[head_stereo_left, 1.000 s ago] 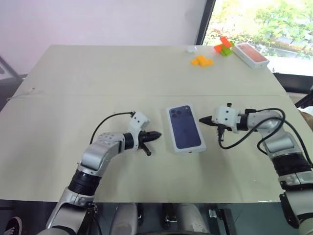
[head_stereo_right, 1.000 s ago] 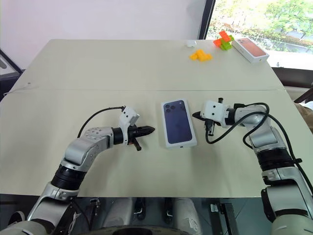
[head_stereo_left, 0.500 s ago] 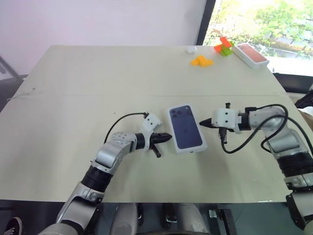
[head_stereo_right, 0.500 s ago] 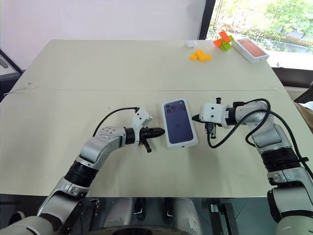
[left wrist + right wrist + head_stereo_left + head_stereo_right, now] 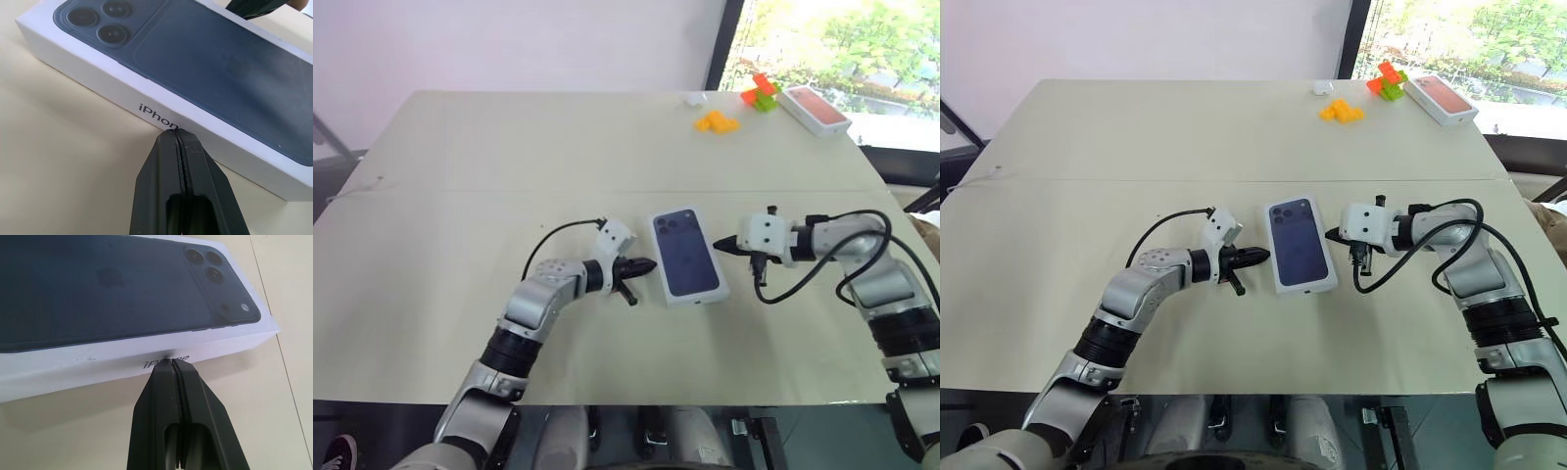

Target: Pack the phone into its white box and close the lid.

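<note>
The lid [image 5: 685,255], white-sided with a dark blue phone's back printed on top, lies flat at the table's middle. Its white side [image 5: 146,93] carries grey lettering. The phone and the white box are hidden; I cannot see anything beneath the lid. My left gripper [image 5: 646,264] is shut and empty, its tip [image 5: 175,134] right at the lid's left long side. My right gripper [image 5: 720,247] is also shut and empty, its tip [image 5: 171,363] against the lid's right long side [image 5: 210,350]. The two grippers face each other across the lid.
A white box with an orange-red top [image 5: 815,109] lies at the far right corner. Beside it are orange blocks [image 5: 716,121], an orange and green block [image 5: 761,93] and a small white piece [image 5: 693,98]. A seam [image 5: 460,190] crosses the table.
My left gripper has moved right, from a gap away to the lid's left side. The right gripper and the lid have stayed about where they were.
</note>
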### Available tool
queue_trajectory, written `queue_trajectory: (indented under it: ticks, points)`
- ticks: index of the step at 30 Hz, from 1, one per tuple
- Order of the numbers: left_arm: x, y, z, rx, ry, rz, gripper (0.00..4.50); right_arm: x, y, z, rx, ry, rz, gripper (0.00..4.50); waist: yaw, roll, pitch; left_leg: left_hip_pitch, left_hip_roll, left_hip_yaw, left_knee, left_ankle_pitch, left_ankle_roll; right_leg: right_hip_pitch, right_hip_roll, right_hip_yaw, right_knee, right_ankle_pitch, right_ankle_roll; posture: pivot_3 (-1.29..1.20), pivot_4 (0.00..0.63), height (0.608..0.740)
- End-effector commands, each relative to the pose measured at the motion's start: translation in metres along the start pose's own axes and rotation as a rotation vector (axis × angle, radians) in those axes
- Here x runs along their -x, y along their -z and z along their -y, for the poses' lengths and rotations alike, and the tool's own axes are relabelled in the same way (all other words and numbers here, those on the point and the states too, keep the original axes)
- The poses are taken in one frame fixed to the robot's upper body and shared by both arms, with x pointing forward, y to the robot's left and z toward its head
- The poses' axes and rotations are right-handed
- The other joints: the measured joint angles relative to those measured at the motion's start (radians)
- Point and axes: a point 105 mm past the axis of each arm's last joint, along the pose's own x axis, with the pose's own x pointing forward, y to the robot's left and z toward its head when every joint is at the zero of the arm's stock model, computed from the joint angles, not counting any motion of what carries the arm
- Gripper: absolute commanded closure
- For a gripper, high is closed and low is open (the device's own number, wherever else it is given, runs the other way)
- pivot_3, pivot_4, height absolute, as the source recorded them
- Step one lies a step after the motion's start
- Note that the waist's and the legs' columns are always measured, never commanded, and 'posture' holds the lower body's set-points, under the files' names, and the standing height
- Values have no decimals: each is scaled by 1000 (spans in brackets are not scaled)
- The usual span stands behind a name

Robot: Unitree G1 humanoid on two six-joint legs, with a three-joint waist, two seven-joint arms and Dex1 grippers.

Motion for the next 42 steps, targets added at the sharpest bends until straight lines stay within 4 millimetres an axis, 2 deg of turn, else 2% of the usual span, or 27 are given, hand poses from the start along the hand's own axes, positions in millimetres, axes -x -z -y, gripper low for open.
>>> queue_trajectory:
  ticks: [1, 7, 11, 23, 26, 29, 32, 34, 38, 42]
  points:
    - [-1, -18, 7, -30, 27, 61, 4500, 4, -4, 8, 61, 25, -9, 4484, 0, 0, 0, 0, 0, 0, 0, 0, 0, 0, 0, 0, 0, 0, 0, 0, 150, 737]
    - [0, -22, 7, -33, 22, 74, 4500, 9, 2, 24, 73, 88, -42, 4484, 0, 0, 0, 0, 0, 0, 0, 0, -1, 0, 0, 0, 0, 0, 0, 0, 150, 737]
    - [0, -27, 4, -33, 18, 77, 4500, 6, 3, 21, 79, 74, -42, 4484, 1, 0, 0, 0, 0, 0, 0, 1, -1, 0, 0, 0, 0, 0, 0, 0, 150, 737]
    - [3, -17, -3, -33, -19, 54, 4500, 4, -5, 23, 89, 95, -23, 4484, 0, 0, 0, 0, 0, 0, 0, 1, -2, 0, 0, 0, 0, 0, 0, 0, 150, 737]
    - [7, -26, -8, -16, -39, 87, 4500, 6, -16, 32, 46, 131, 36, 4484, -1, 0, 0, 0, 0, 0, 0, 1, -2, 0, 0, 0, 0, 0, 0, 0, 150, 737]
    - [9, -45, -6, -12, -33, 148, 4500, 8, -29, 40, -19, 163, 118, 4484, -2, 0, 0, 0, 0, 0, 0, 1, -2, 0, 0, 0, 0, 0, -1, 0, 150, 737]
    - [7, -65, -1, -8, -10, 199, 4500, 5, -40, 38, -59, 154, 179, 4484, 0, 0, 0, 0, 0, 0, 0, 1, -2, 0, 0, 0, 0, 0, -1, 0, 150, 737]
    - [2, -69, 2, -15, -2, 204, 4500, 2, -42, 35, -69, 146, 187, 4484, 2, 0, 0, 0, 0, 0, 0, 1, -2, 0, 0, 0, 0, 0, -1, 0, 150, 737]
    - [-11, -58, 9, -14, 16, 167, 4500, -7, -38, 17, -94, 93, 181, 4484, 1, 0, 0, 0, -1, 0, 1, 1, -2, 1, -1, 0, 0, 0, 0, 0, 150, 737]
    - [-22, -28, 7, -4, -17, 73, 4500, -19, -18, -5, -123, 71, 123, 4484, 0, 0, 0, 0, 0, 0, 1, 1, -2, 0, -1, 0, 1, 0, -1, 0, 150, 737]
